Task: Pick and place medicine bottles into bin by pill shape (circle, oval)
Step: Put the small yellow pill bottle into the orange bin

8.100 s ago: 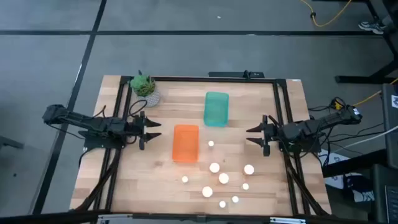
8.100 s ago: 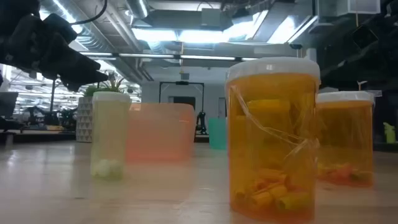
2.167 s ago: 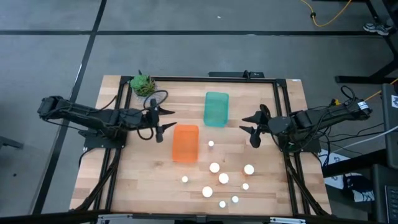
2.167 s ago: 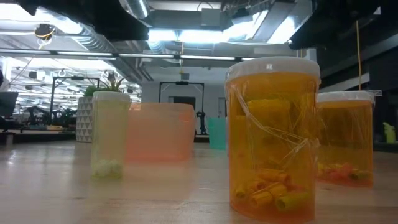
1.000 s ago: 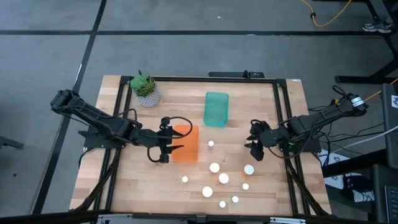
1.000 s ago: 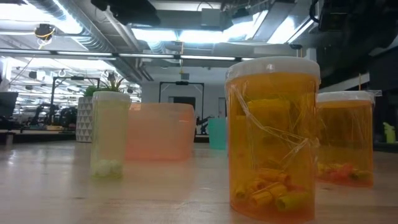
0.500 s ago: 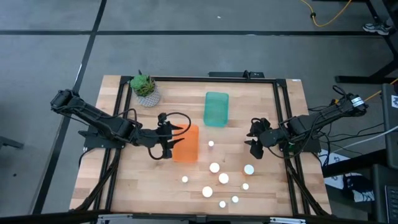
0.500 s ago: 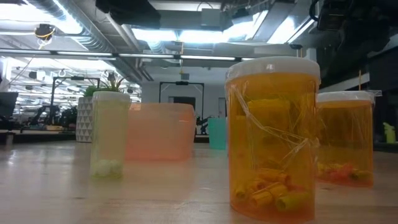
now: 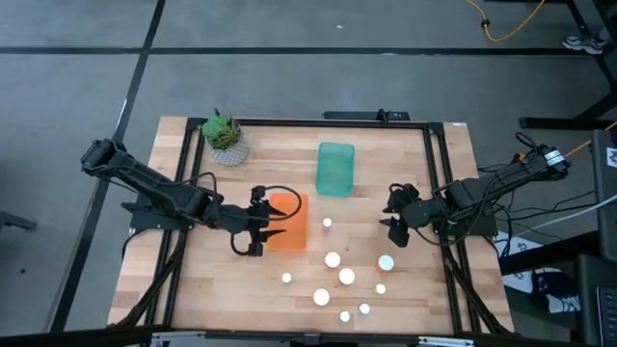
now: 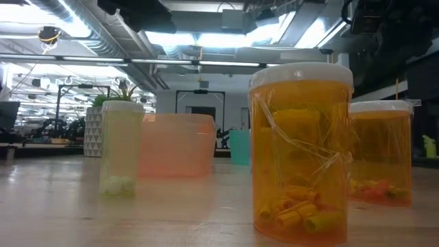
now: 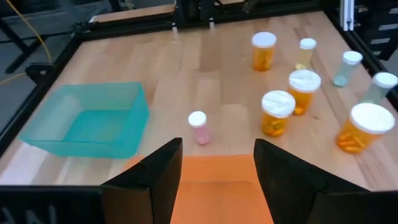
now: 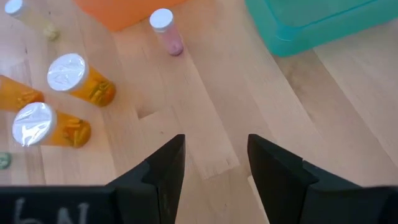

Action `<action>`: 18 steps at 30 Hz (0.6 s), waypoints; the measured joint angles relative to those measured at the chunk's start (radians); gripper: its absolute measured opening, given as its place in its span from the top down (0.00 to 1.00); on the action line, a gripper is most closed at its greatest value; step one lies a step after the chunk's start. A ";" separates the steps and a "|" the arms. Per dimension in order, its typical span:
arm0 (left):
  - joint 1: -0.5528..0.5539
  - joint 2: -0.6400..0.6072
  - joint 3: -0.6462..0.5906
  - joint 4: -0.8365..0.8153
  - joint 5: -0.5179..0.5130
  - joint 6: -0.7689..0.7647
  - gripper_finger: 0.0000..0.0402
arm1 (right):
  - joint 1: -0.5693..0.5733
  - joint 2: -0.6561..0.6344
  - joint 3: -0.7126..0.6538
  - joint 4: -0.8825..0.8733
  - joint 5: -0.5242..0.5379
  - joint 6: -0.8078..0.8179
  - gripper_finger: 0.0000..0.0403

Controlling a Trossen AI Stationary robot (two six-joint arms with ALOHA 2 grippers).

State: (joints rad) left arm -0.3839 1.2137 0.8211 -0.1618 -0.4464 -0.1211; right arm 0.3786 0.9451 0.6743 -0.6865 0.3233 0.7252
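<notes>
On the desk (image 9: pixel 193 280), nine medicine bottles (image 9: pixel 333 259) stand upright with white tops, grouped in front of the two bins. Right pincer (image 9: pixel 393 224) hangs just beside the group, nearest one wide bottle (image 9: pixel 386 262), with its fingers apart and holding nothing. Left pincer (image 9: pixel 260 229) hovers at the orange bin (image 9: pixel 292 229), also open and empty (it is farther from the bottles). Both the orange bin and the teal bin (image 9: pixel 335 169) look empty. I think the left arm should grab first.
</notes>
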 joint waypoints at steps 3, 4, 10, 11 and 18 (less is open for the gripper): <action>-0.014 0.000 0.000 0.037 0.073 0.004 0.52 | 0.000 0.000 0.000 0.000 0.000 -0.001 0.56; -0.020 0.000 0.000 0.065 0.130 0.022 0.52 | 0.000 0.000 0.000 0.000 0.000 -0.001 0.56; -0.079 0.033 0.000 0.219 0.169 0.153 0.52 | 0.000 0.000 0.000 0.000 -0.003 -0.028 0.56; -0.086 0.045 0.000 0.218 0.122 0.150 0.52 | 0.000 0.000 0.000 0.000 -0.003 -0.027 0.56; -0.073 0.148 0.056 0.213 0.030 0.087 0.52 | 0.000 0.000 0.000 0.000 -0.067 -0.026 0.56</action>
State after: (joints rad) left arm -0.4566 1.3619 0.8771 0.0509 -0.4164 -0.0342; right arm 0.3782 0.9448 0.6743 -0.6864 0.2560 0.6994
